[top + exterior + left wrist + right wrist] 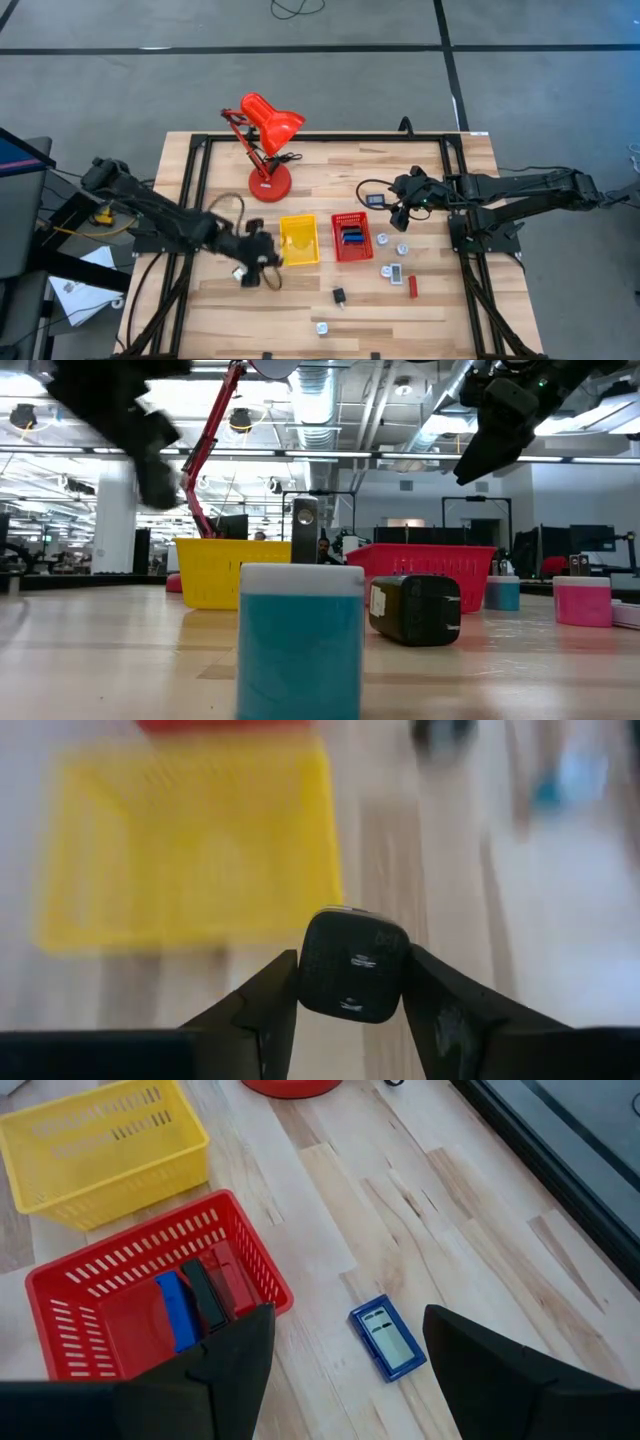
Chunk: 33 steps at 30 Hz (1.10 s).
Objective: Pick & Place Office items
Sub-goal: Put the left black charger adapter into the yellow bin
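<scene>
The left gripper (350,990) pinches a black roundish piece (353,964) just beside the yellow tray (298,241). The right gripper (345,1355) hangs spread above a blue rectangle (388,1338) beside the red tray (70,1275), which holds blue, black and red flat pieces.

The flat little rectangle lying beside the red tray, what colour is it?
Blue rectangle, pale face; the right wrist view shows it best.

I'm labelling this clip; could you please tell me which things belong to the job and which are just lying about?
Job: black piece in left gripper; blue card under open right gripper; red piece; yellow tray; red tray.
Lying about: desk lamp.
</scene>
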Tool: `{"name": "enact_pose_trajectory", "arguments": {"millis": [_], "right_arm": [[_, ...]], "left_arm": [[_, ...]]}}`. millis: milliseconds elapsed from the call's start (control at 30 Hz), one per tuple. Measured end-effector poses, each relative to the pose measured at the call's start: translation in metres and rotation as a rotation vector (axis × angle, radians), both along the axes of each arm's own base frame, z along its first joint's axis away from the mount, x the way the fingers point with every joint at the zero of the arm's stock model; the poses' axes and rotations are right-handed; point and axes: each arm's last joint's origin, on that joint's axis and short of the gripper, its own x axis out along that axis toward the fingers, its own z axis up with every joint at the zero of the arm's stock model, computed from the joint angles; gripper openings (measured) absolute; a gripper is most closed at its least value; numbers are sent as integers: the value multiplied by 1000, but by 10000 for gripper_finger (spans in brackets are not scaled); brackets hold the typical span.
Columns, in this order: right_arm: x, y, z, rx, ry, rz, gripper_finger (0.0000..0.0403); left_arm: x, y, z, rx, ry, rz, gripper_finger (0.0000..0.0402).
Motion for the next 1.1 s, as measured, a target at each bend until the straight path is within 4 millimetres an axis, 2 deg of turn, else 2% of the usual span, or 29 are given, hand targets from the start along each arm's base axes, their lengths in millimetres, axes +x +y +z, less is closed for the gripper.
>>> {"name": "enact_pose_trajectory", "arguments": {"millis": [100,233,333,633,867,1100], "right_arm": [[0,0,0,0,0,0,249],[0,0,0,0,3,0,249],[-1,0,0,0,8,0,249],[-1,0,-1,0,16,0,249],[-1,0,-1,0,17,0,249],[-1,0,-1,0,17,0,249]], "left_arm": [[7,17,11,41,-82,-15,150],[22,29,10,93,-143,-91,147],[29,39,-1,126,-84,-105,151],[48,74,-37,150,71,14,153],[52,75,-53,174,142,-21,154],[52,75,-58,175,168,-21,154]]}}
